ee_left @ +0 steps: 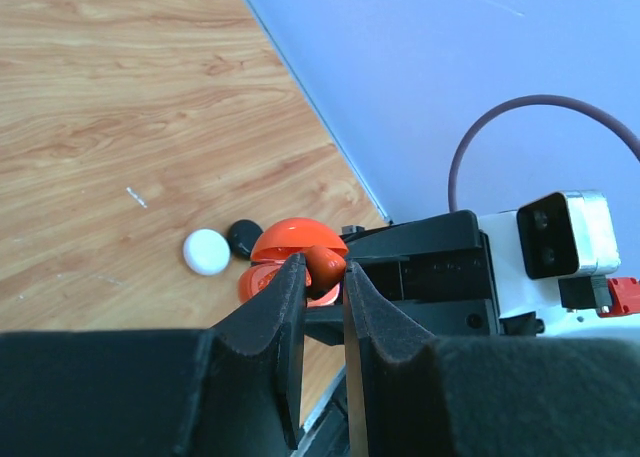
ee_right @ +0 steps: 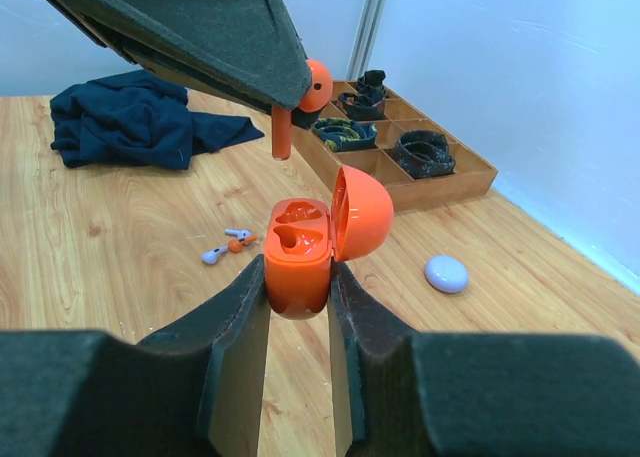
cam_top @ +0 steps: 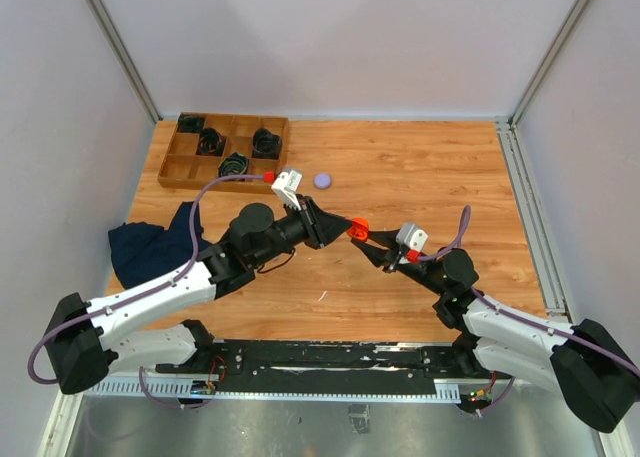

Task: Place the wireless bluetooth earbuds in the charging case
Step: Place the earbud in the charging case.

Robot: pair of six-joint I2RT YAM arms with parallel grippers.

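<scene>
risk: left claw [ee_left: 322, 282] pinches the orange earbud [ee_right: 282, 135] stem-down just above the lid-open orange case [ee_right: 298, 245] clamped in the right claw [ee_right: 298, 289]; if the stem misses the socket it likely catches the rim, twists free and drops to the surface [ee_right: 120, 247].

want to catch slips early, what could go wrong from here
The bud in the left gripper hangs above the open case, not yet in a socket; let go now, it may drop to the table. Pushing it in could tip the case in the right gripper, which pinches only the sides of its base.
</scene>
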